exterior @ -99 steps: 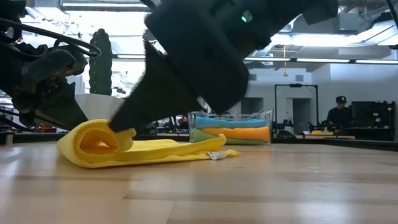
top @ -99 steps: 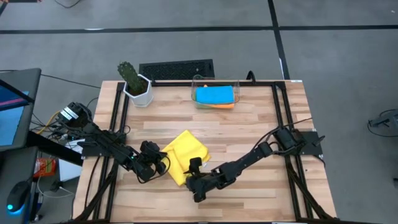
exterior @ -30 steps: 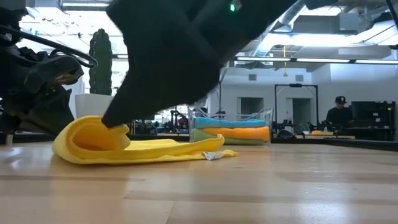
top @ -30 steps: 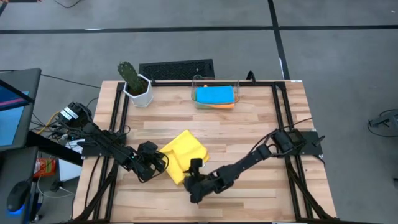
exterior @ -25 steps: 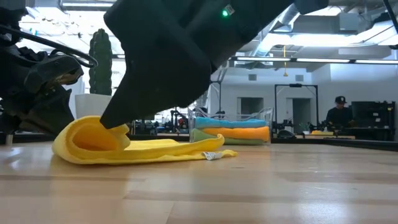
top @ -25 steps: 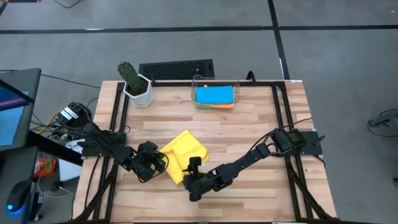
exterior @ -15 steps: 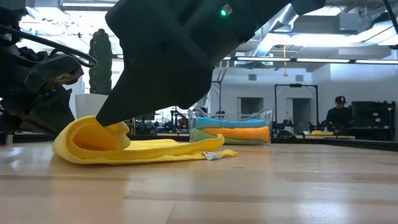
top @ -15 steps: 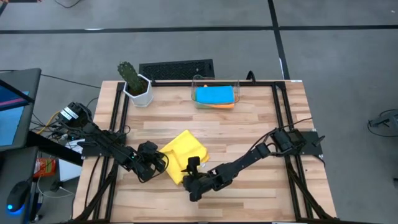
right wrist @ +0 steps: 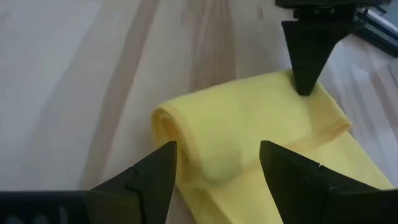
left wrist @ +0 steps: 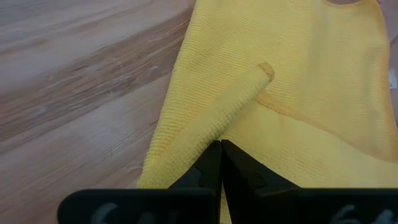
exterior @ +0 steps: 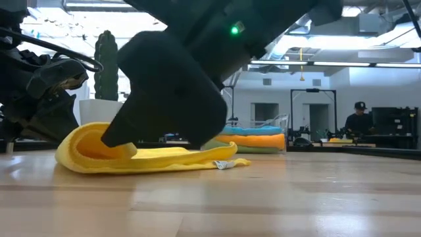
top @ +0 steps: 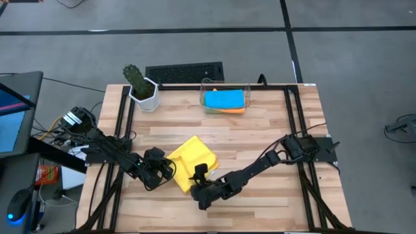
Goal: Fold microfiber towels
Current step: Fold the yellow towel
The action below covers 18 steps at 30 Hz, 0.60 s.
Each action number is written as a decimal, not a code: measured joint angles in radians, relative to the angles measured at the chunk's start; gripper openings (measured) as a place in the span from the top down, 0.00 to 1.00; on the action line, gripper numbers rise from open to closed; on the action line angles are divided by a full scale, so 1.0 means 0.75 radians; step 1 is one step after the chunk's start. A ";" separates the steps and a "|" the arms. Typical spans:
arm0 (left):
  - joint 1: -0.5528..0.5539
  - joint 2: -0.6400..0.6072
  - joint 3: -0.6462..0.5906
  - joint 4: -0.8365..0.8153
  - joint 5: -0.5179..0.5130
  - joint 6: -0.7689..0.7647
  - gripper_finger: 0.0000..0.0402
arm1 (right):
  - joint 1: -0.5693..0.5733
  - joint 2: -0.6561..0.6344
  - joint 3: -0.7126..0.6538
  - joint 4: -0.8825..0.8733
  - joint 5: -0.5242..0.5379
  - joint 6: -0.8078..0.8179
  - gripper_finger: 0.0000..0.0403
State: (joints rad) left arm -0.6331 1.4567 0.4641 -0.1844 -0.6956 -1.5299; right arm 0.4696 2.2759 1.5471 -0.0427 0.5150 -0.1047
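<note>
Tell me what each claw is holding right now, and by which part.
The left claw is shut, pinching the side edge of the soft yellow microfiber towel. The right claw is open astride the towel's rolled fold, holding nothing.

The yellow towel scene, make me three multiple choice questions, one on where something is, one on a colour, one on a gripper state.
1. Where is the bin?
A. table's far edge
B. near edge
C. on the floor

2. Which towel tops the stack in the bin?
A. green
B. blue
C. yellow

3. How is the right gripper?
A. shut
B. open
C. out of view

Answers:
1 A, it stands beside the cactus at the back.
2 B, the blue towel shows on top from above.
3 B, its fingers straddle a fold of the yellow towel; the left gripper is shut.
</note>
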 joint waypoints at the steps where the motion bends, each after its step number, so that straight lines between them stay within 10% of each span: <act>1: 0.000 0.000 0.000 0.000 0.000 -0.001 1.00 | -0.003 0.000 0.000 -0.004 -0.009 -0.001 0.37; 18: 0.000 0.000 -0.001 0.002 0.001 -0.007 1.00 | -0.048 0.005 0.000 -0.012 -0.014 -0.002 0.49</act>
State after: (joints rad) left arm -0.6331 1.4567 0.4637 -0.1830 -0.6949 -1.5349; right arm 0.4339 2.2795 1.5471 -0.0514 0.5047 -0.1059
